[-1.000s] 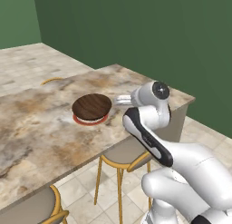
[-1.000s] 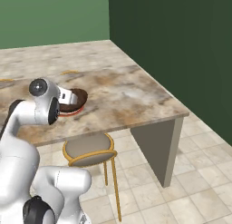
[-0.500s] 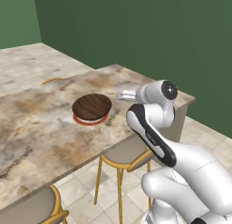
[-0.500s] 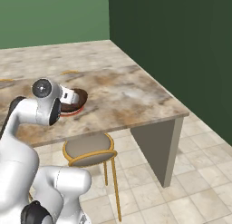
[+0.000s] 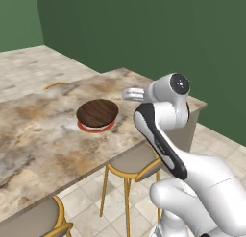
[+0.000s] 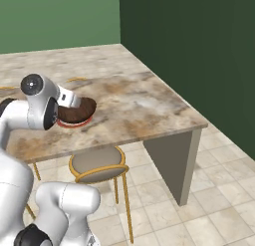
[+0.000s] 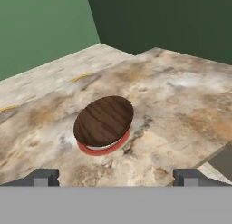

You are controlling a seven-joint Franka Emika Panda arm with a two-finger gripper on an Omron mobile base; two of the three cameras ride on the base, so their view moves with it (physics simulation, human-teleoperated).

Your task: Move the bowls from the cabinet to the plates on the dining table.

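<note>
Left of the scene: a yellow-legged stool (image 5: 33,221) stands at the near edge of the desk (image 5: 38,135), and a second stool (image 5: 132,164) is tucked in further right.

Centre: the dark wood-grained bowl (image 5: 98,113) sits on the red-rimmed plate (image 5: 94,129), a crescent of red rim showing at its near side. In the hand view the bowl (image 7: 103,121) looks canted on the plate (image 7: 107,147) rather than level; whether that is true tilt or the camera's angle cannot be settled. Nothing touches it.

Right: the gripper (image 7: 116,177) is drawn back from the bowl, with the fingers (image 7: 43,177) spread as wide as they go and holding nothing. In the left base view the hand (image 5: 134,93) lies to the right of the bowl, clear of it. Compared with a second ago, the wrist has risen and pulled away to the right, while bowl and plate have not shifted.

Finding: delivery of this bowl appears complete and the release clean. The pale marbled bowl, the second plate and the cabinet are not visible from here, so half the task is judged outstanding. The next step likely calls for the base to return to the cabinet.
</note>
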